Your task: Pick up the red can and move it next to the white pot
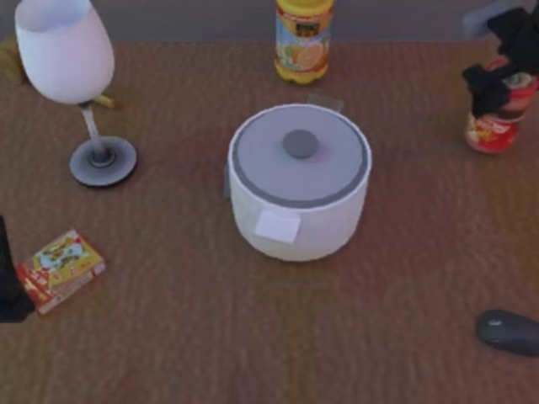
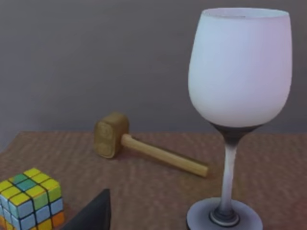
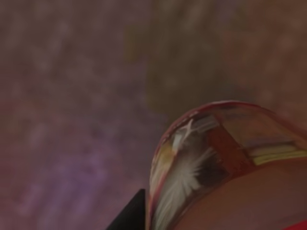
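At the table's right edge, the right gripper (image 1: 497,80) covers the small red cylindrical can (image 1: 493,130); whether its jaws grip cannot be told. The large lidded white pot (image 1: 299,181) sits centre, well apart.

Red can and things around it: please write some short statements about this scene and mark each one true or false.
1. The red can stands at the table's right side, under the right claw. True.
2. The can touches the white pot. False: bare table lies between them.
3. The pot's lid is off. False: the grey lid sits on it.
4. A juice bottle stands behind the pot. True.
5. The wine glass lies on its side. False: it stands upright, at the left.
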### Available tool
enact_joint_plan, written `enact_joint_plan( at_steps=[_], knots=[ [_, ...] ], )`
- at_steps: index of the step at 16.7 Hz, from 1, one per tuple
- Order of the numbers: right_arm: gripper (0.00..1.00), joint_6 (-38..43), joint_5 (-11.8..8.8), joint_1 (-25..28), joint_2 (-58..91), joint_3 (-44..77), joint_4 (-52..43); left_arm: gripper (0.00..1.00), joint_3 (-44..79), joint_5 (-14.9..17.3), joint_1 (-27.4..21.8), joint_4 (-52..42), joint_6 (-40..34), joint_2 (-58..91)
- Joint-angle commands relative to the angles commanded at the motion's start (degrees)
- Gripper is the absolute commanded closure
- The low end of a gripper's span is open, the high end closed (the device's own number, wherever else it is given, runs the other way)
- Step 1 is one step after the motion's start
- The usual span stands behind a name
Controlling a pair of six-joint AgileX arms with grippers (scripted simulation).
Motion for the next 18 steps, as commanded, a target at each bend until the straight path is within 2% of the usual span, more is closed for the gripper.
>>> enact_joint_plan(
  at_steps=[9,18],
  knots=[
    [1.00,0.3,-0.2,0.8,-25.9,-27.9,1.6,0.00,0.0,0.0,0.0,0.0,0.0,0.0],
    [1.00,2.5,0.2,1.6,-28.5,-31.2,2.4,0.00,0.0,0.0,0.0,0.0,0.0,0.0]
  ],
)
